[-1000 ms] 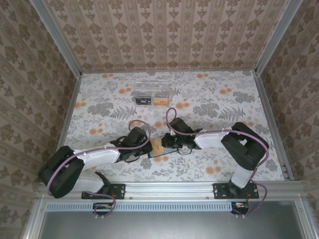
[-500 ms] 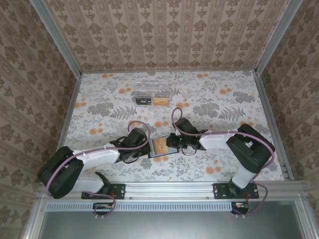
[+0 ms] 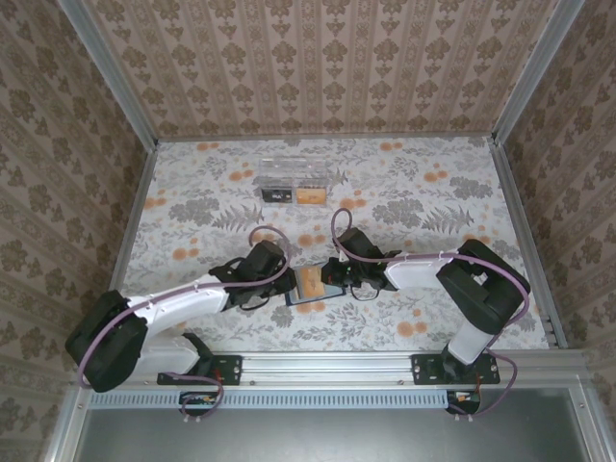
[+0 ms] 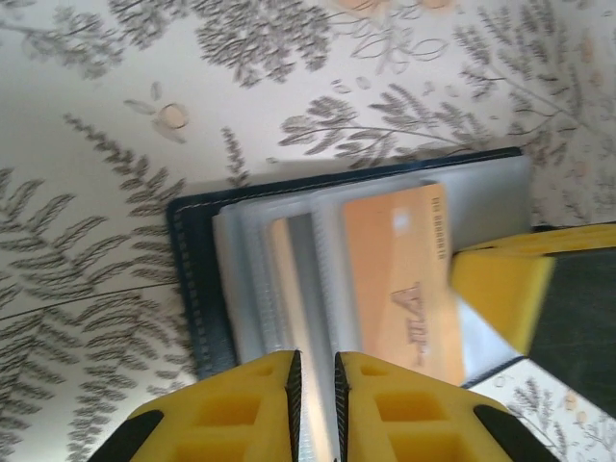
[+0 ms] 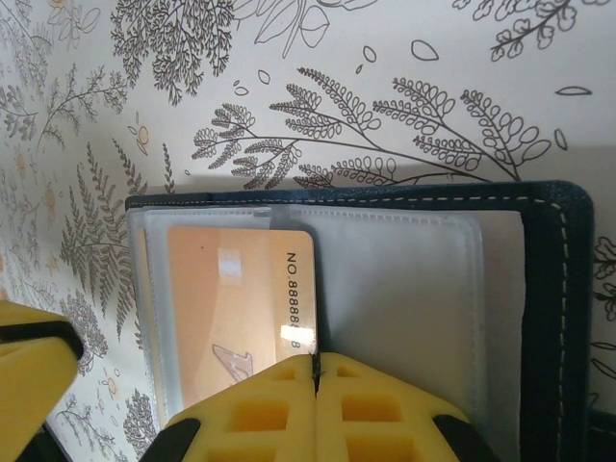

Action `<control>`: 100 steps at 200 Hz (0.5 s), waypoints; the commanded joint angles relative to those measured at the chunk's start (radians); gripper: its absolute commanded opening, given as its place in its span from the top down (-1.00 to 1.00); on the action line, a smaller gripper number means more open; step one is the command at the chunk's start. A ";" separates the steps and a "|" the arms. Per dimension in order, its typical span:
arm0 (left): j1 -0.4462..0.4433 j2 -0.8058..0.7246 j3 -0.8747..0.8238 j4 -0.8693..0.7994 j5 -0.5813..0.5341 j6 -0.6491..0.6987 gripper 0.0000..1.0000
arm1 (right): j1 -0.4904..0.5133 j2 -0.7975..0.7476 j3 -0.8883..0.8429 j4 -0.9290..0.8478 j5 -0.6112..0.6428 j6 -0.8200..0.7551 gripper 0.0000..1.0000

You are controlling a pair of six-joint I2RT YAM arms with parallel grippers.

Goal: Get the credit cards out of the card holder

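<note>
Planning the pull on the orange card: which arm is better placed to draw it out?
Probably right. The left gripper, jaws slightly apart, sits at the sleeves beside the orange card; the right gripper is shut, at the edge of the orange card.

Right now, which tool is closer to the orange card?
Right. The right tool, shut, meets the edge of the orange card inside the card holder; the left tool sits just beside the card, over the clear sleeves.
</note>
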 commanded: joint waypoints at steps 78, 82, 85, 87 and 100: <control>-0.029 0.114 0.048 0.004 -0.007 0.027 0.67 | 0.008 0.021 0.010 -0.016 -0.018 -0.001 1.00; -0.029 0.112 0.048 0.001 -0.009 0.027 0.67 | 0.008 0.021 0.010 -0.016 -0.019 -0.002 1.00; -0.028 0.111 0.047 -0.002 -0.010 0.026 0.68 | 0.007 0.020 0.010 -0.015 -0.019 -0.003 1.00; -0.029 0.109 0.047 -0.003 -0.011 0.025 0.68 | 0.008 0.019 0.010 -0.017 -0.019 -0.003 1.00; -0.029 0.094 0.046 -0.009 -0.017 0.024 0.68 | 0.008 0.017 0.011 -0.019 -0.017 -0.004 1.00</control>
